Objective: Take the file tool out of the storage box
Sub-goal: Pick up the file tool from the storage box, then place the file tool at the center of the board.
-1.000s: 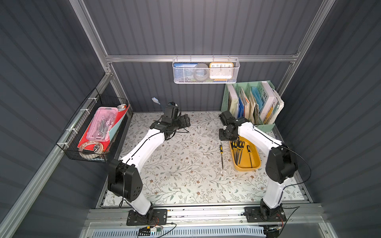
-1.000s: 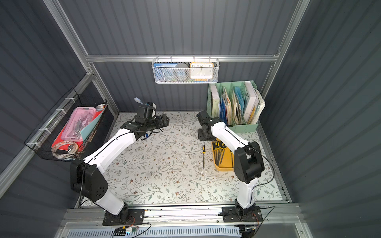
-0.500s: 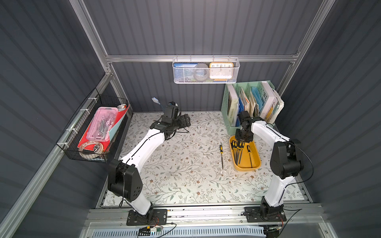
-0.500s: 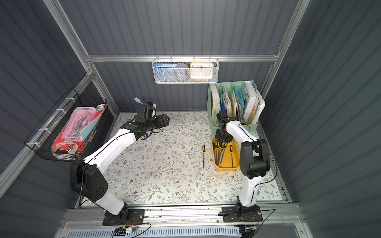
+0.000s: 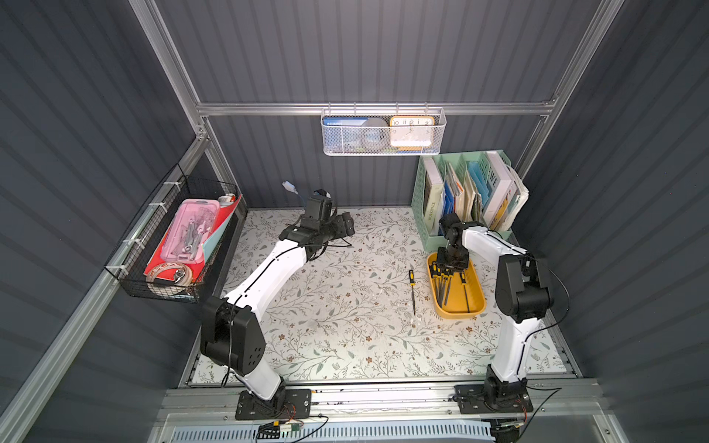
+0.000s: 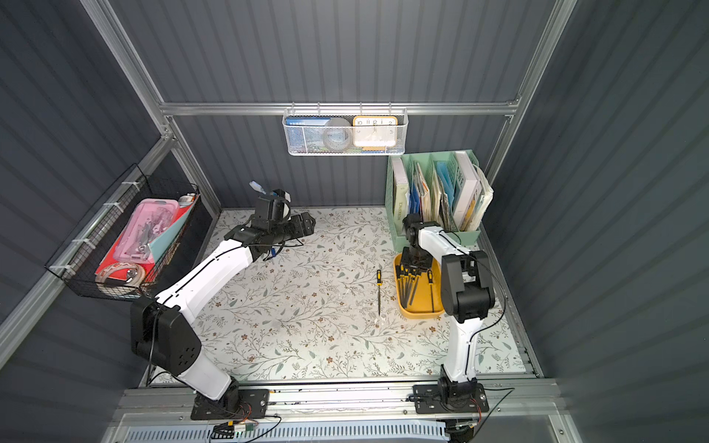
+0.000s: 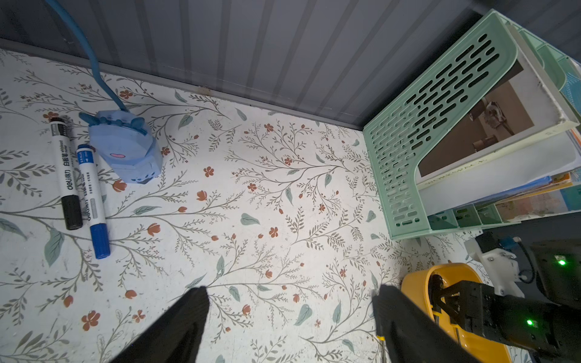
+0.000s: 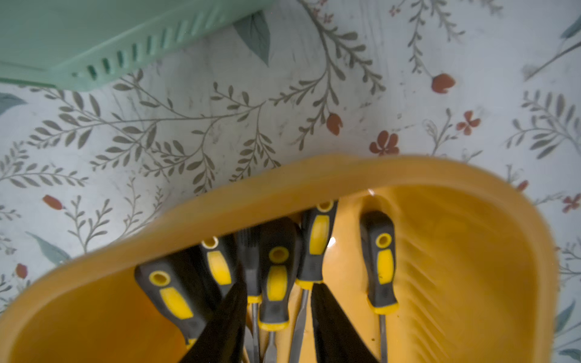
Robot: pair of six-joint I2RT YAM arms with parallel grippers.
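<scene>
The right gripper (image 8: 279,279), spread, straddles a few file tools (image 8: 276,301) in the storage box (image 8: 314,176); left gripper (image 7: 290,290) spread

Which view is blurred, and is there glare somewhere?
Right wrist view: the tray rim is smeared, with small glints on its floor. Left wrist view: the markers are sharp. In both top views: the table is evenly lit, no blur.

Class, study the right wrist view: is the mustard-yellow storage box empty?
No: several file tools with black-and-yellow handles lie side by side inside the storage box.
</scene>
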